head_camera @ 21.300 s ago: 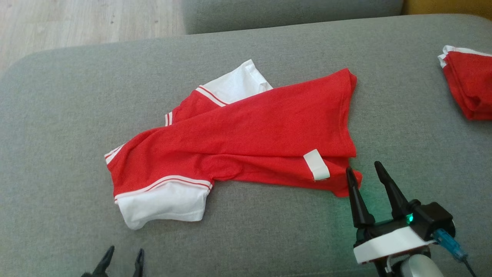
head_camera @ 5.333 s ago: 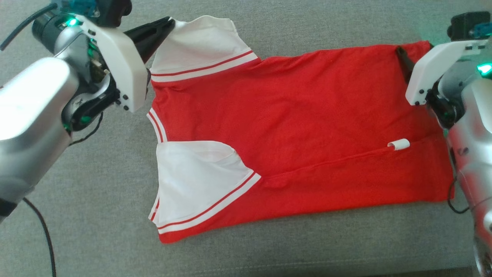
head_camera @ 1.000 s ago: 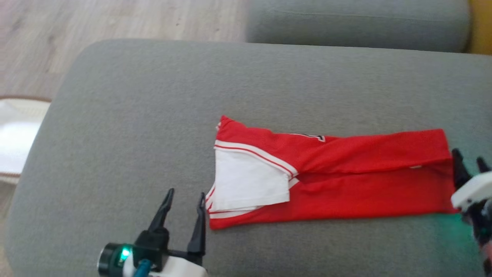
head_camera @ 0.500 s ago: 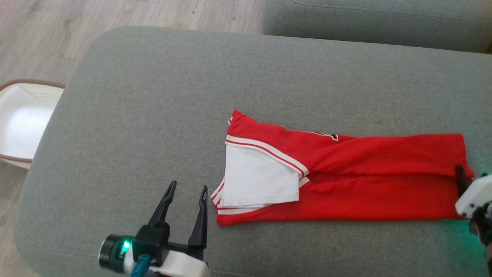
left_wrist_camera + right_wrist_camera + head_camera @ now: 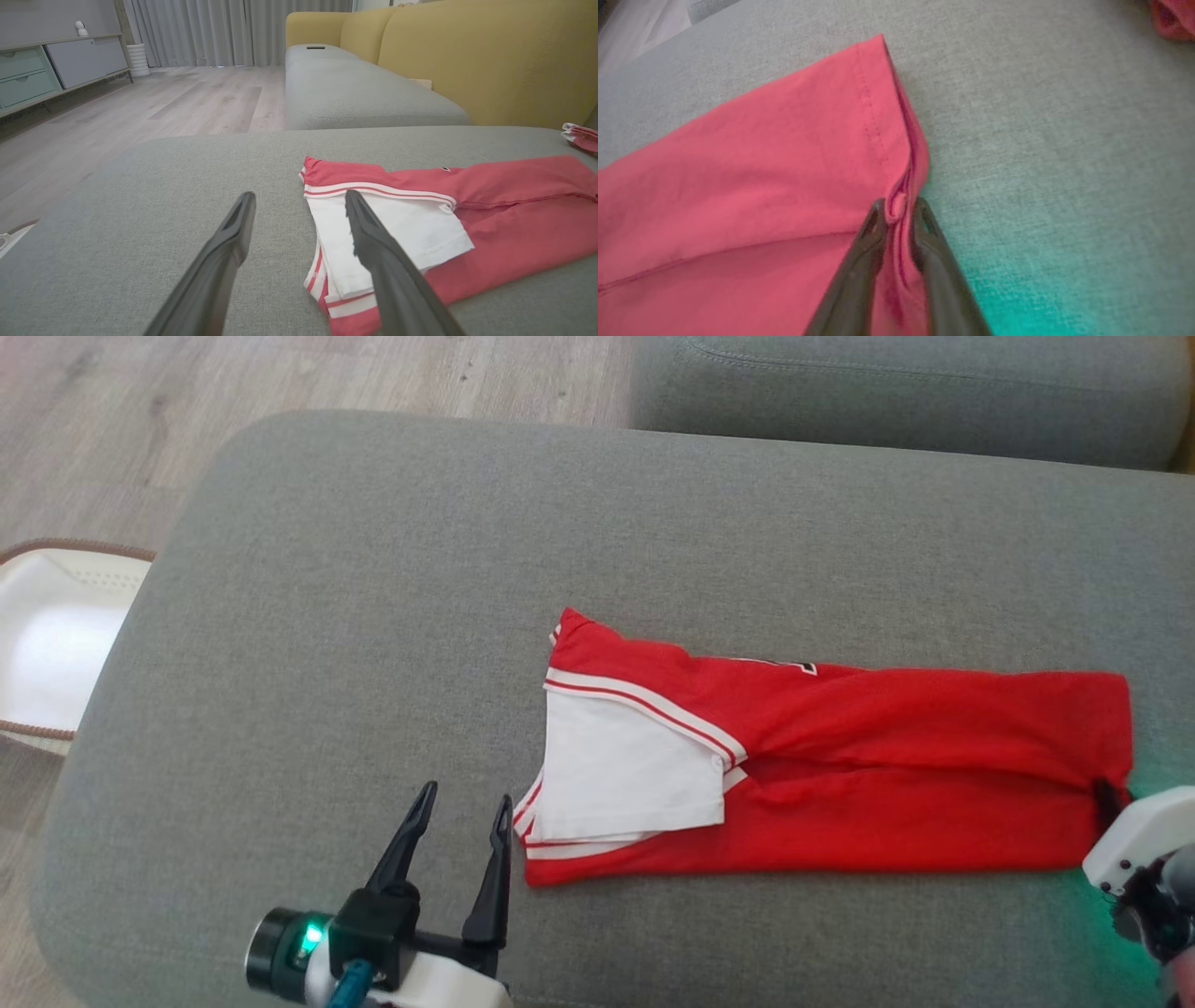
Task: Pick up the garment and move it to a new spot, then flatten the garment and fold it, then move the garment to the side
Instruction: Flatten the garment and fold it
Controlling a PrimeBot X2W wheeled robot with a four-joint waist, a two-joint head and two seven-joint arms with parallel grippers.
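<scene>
Right pincer (image 5: 1108,795) (pinching the garment (image 5: 840,775)) half hidden behind its mount (image 5: 1134,835).

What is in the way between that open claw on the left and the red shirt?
Nothing visible. Just bare grey cushion lies between the left gripper and the red shirt, with one finger close beside its white-sleeved end. The right gripper pinches the hem at the other end.

A broad grey woven-fabric sofa seat (image 5: 373,616) borders a pale wood-plank floor (image 5: 280,373). A white plastic basket with a brown rim (image 5: 47,644) stands on the floor beside it. Beyond, a mustard-yellow sofa back (image 5: 490,60) and long grey curtains (image 5: 224,30).
</scene>
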